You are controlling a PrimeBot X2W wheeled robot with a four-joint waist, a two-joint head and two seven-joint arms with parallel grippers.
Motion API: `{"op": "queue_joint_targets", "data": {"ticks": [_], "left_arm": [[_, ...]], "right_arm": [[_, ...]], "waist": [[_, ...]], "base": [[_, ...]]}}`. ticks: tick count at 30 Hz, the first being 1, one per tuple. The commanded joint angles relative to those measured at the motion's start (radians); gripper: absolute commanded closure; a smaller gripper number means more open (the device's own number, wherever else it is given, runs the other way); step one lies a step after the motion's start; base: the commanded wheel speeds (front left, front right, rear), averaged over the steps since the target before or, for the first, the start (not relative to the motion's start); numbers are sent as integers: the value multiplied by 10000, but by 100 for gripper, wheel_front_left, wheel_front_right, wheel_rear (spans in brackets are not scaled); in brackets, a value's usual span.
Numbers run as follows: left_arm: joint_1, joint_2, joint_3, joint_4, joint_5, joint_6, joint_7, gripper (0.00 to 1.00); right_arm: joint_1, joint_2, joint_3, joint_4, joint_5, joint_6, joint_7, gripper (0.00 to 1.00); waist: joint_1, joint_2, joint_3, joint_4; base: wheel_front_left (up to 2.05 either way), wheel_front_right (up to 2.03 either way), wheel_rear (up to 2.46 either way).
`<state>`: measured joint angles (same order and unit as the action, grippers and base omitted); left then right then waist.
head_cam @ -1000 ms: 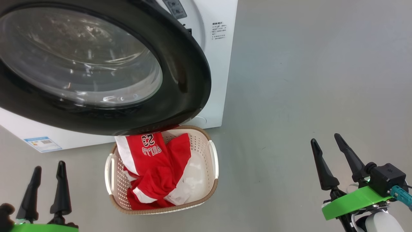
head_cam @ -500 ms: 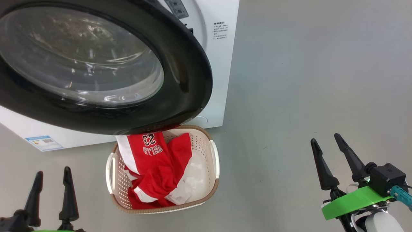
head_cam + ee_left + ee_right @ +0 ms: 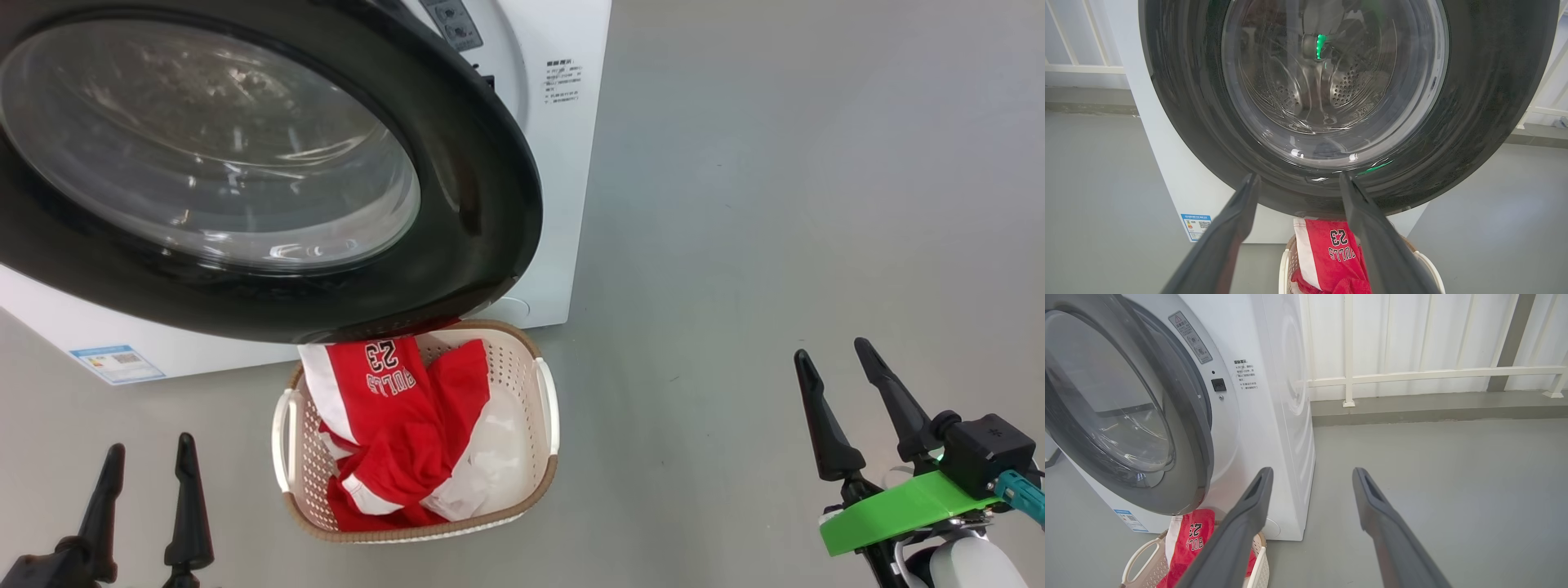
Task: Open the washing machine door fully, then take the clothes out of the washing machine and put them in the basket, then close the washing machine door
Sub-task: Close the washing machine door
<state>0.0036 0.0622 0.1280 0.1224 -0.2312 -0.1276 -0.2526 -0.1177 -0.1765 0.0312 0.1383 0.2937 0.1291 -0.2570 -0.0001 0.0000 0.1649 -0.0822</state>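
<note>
Holding clothes [image 3: 392,425], the basket [image 3: 433,532] sits right of the left gripper [image 3: 151,445].

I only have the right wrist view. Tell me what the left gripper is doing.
Observer: The left gripper hangs open and empty at the head view's lower left, clear of the basket.
Operator: Report what's inside the machine.
Observer: The left wrist view looks through the glass of the washing machine door. It shows the bare wall of the perforated drum, with no red fabric visible there.
Operator: Describe the basket's load.
Observer: In the head view, the red clothes fill its left and middle, and white fabric lies toward its right.
</note>
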Motion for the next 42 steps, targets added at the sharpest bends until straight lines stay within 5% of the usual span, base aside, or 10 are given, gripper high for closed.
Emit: {"op": "queue_joint_targets", "data": {"ticks": [1, 24, 27, 28, 29, 42], "left_arm": [[-42, 137, 298, -214, 51, -31, -91, 0], [-127, 248, 83, -647, 105, -31, -91, 0], [-135, 230, 10, -668, 97, -31, -91, 0], [-135, 230, 10, -668, 97, -31, -91, 0], [-131, 219, -14, -675, 93, -31, -91, 0], [-140, -13, -576, -663, 72, -31, -91, 0]], "right_arm": [[129, -46, 206, -239, -18, 16, -48, 0], [-150, -23, 359, -310, 34, 16, -48, 0], [-307, -40, 513, -330, 118, 16, -48, 74], [-307, -40, 513, -330, 118, 16, -48, 74], [-367, -50, 567, -328, 154, 16, -48, 95], [-1491, 9, 1855, 90, 513, 16, -48, 100]], "waist": [[1, 0, 4, 2], [1, 0, 9, 226], [1, 0, -28, 365], [1, 0, -28, 365], [1, 0, -44, 427], [1, 0, -189, 1705]], "base": [[0, 0, 0], [0, 0, 0], [0, 0, 0], [0, 0, 0], [0, 0, 0], [0, 0, 0]]}}
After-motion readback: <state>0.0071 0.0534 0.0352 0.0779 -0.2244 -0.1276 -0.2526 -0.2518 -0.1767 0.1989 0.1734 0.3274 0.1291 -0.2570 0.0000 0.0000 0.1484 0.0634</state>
